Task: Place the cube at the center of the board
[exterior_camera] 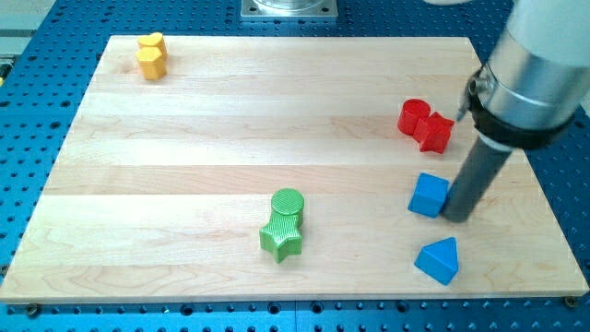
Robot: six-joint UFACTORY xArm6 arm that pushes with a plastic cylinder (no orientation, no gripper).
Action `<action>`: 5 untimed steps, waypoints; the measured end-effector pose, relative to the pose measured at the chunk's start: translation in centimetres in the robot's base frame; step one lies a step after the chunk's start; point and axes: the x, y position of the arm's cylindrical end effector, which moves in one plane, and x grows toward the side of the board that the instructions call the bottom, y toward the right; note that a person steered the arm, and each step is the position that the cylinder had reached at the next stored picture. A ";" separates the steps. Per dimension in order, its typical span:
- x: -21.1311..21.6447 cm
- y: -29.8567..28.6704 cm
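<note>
In the camera view, the wooden board [230, 129] lies on a blue perforated table [28, 101]. The blue cube [429, 195], the task's thing, sits toward the view's right, a little below mid-height and well apart from the board's middle. My tip [458, 218] stands just beside the cube on its right side, touching it or very nearly so; I cannot tell which. The rod carries no jaws, so there is no jaw state to tell. Below the cube, near the bottom edge, lies a blue triangular block [438, 259]. Above it, a red cylinder [414, 116] and a red star-shaped block [435, 133] touch each other. A green cylinder [288, 203] and a green star-shaped block [280, 237] touch at lower centre. Two yellow blocks [151, 55] sit together at top left.
</note>
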 end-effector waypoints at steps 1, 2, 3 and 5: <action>-2.6 -4.3; -3.5 -9.4; -1.6 -9.4; -2.5 -16.7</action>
